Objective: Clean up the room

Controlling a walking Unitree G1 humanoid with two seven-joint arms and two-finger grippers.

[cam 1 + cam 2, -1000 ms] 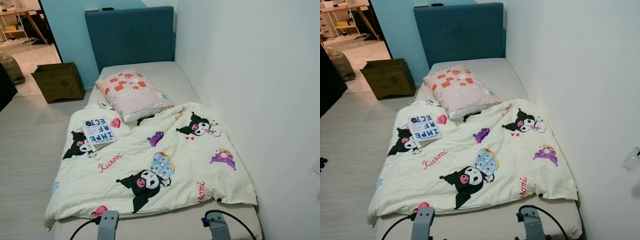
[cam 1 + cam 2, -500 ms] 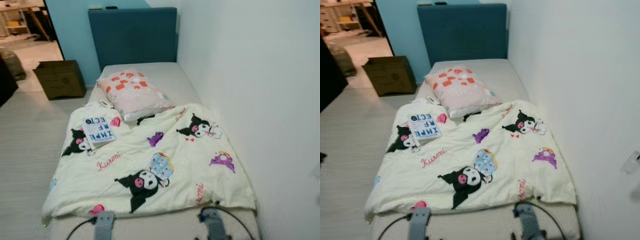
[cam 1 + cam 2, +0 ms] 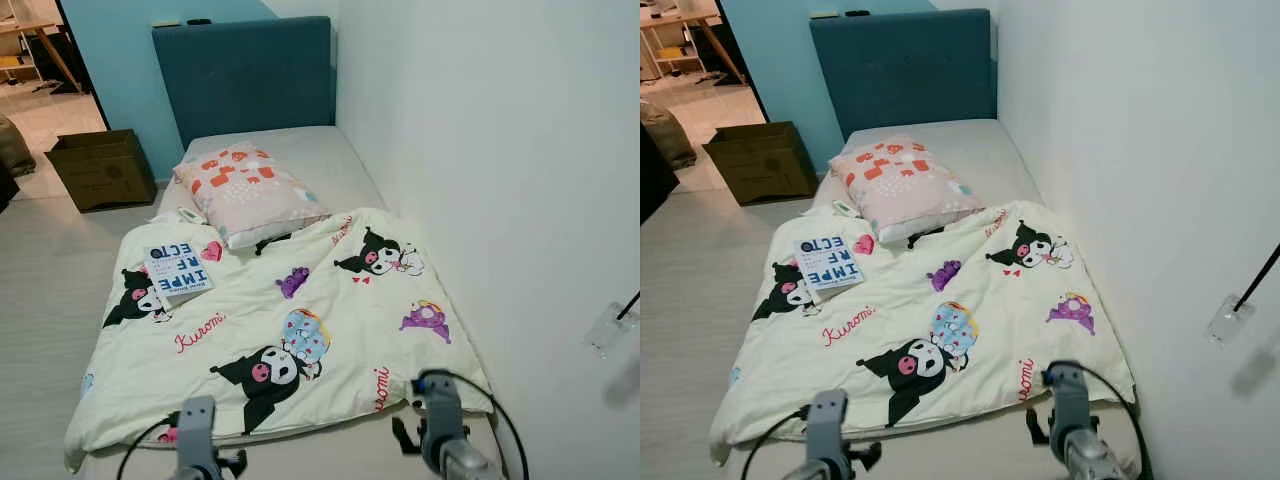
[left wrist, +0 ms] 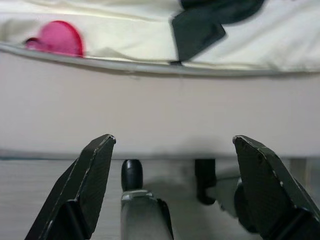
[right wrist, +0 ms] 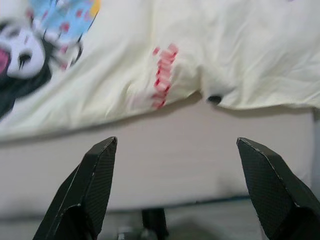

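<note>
Little looks done: the duvet lies crooked, a book on its left side. Both tools, left tool and right tool, hover spread open at the bed's near edge.

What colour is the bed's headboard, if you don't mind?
The headboard is dark teal blue, clearest in the right eye view.

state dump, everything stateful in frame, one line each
cream cartoon-print blanket: spread out, slightly rumpled, short of the mattress foot
pink patterned pillow: lying askew, lower corner on the blanket
white paperback book: closed, flat on the blanket
olive cardboard box: open-topped, on the floor
left claw: open, before the mattress foot
right claw: open, near the blanket hem
</note>
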